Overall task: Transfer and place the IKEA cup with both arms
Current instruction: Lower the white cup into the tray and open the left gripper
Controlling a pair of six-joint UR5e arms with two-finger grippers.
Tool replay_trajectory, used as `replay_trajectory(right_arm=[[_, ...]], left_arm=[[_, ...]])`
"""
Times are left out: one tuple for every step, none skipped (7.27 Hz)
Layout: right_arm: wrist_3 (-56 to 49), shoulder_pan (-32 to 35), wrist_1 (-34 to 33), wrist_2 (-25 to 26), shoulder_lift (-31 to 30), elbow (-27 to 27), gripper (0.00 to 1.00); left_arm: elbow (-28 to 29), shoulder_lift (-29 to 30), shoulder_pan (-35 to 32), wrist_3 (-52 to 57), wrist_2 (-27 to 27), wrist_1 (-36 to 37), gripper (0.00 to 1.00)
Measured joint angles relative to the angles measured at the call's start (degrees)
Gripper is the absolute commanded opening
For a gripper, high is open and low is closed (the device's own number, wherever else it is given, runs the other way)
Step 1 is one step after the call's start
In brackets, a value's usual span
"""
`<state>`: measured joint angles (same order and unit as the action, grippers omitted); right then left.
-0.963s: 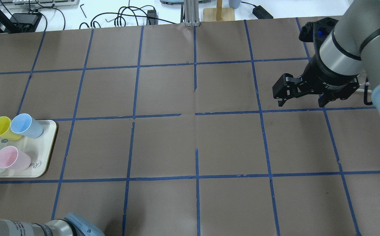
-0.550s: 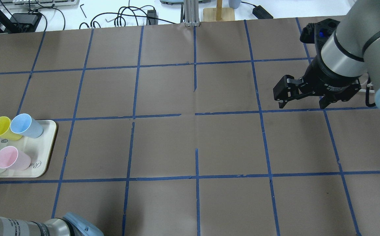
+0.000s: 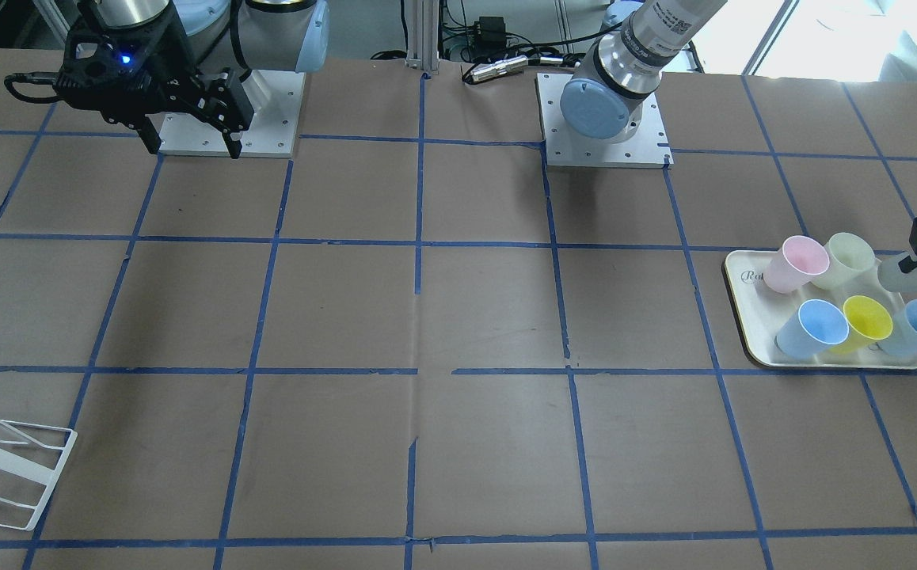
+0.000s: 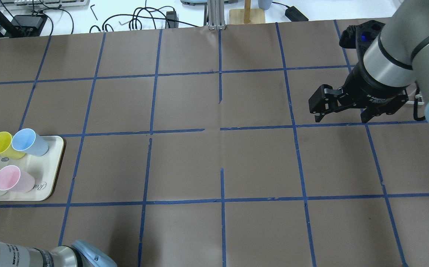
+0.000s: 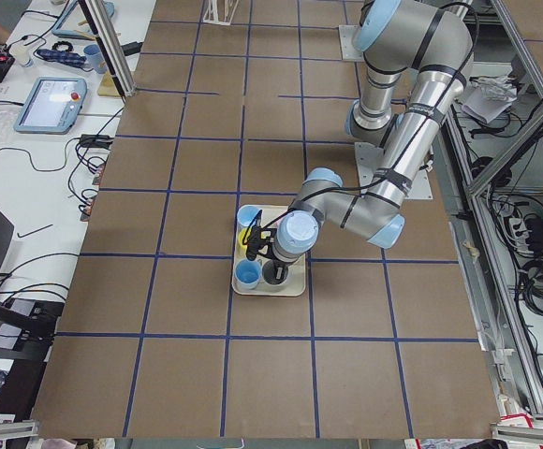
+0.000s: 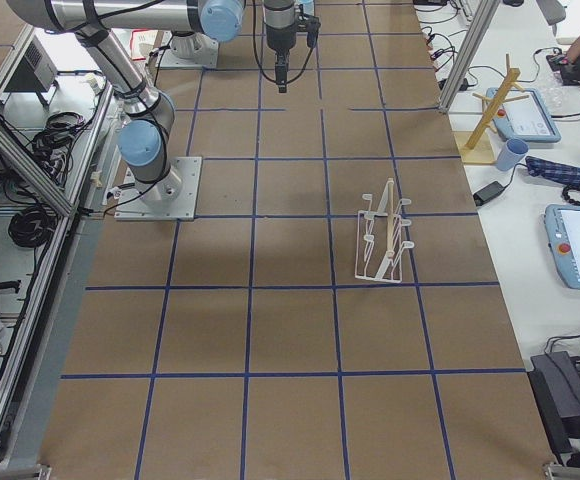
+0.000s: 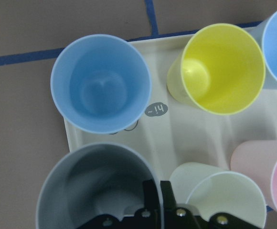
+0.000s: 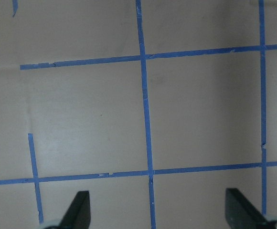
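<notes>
Currently gripped: IKEA cup (image 7: 90, 191), pinched by the rim wall on the side nearest the pale yellow-green cup (image 7: 217, 202).
Left pincer (image 7: 158, 192): narrow, clamped on the cup wall; one finger inside the mouth and one outside, as far as the left wrist view shows.
Right pincer (image 4: 340, 119): spread wide, nothing between the fingers, hanging over bare desk (image 4: 185, 163).
Cup location: at a corner of the tray (image 7: 196, 133), at the desk end on the left arm's side; outside the overhead view. Resting or lifted: not determinable.
Cup from left pincer: body at 9 o'clock of the fingers in the left wrist view.
Cup from right pincer: about 3 o'clock in the front-facing view, well apart, most of the desk between.
Long axis: roughly upright, mouth up toward the wrist camera; exact tilt not determinable.
Neighbours: light blue cup (image 7: 100, 83) at 12 o'clock of the IKEA cup, near; pale yellow-green cup at 3 o'clock, just beside the outer finger; contact not determinable.
Nearer arm: left, on the cup; right well apart.
Judged step: lower onto the tray, then let go.
Requirement for next move: straight lowering along the long axis, to avoid dragging the pale yellow-green cup.
Grip note: rim taken on one side by the left pincer; lower body free.
</notes>
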<state>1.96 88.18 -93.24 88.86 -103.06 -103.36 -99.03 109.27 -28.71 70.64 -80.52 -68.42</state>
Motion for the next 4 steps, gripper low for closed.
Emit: replay_trajectory(right_arm=[[0.04, 0.02, -0.12, 0.01, 0.02, 0.0, 1.0], [0.12, 0.02, -0.26, 0.05, 0.04, 0.0, 1.0], [0.26, 0.04, -0.28, 0.1, 0.05, -0.04, 1.0], [0.39, 0.06, -0.26, 0.16, 0.05, -0.15, 1.0]], left_arm=[[-0.39, 0.15, -0.22, -0.84, 0.08, 0.07, 0.03], [-0.98, 0.2, -0.32, -1.45, 0.08, 0.14, 0.09], [-1.42, 0.25, -0.4, -1.88, 0.06, 0.23, 0.22], [-1.66, 0.29, -0.58, -2.85, 0.06, 0.28, 0.6]])
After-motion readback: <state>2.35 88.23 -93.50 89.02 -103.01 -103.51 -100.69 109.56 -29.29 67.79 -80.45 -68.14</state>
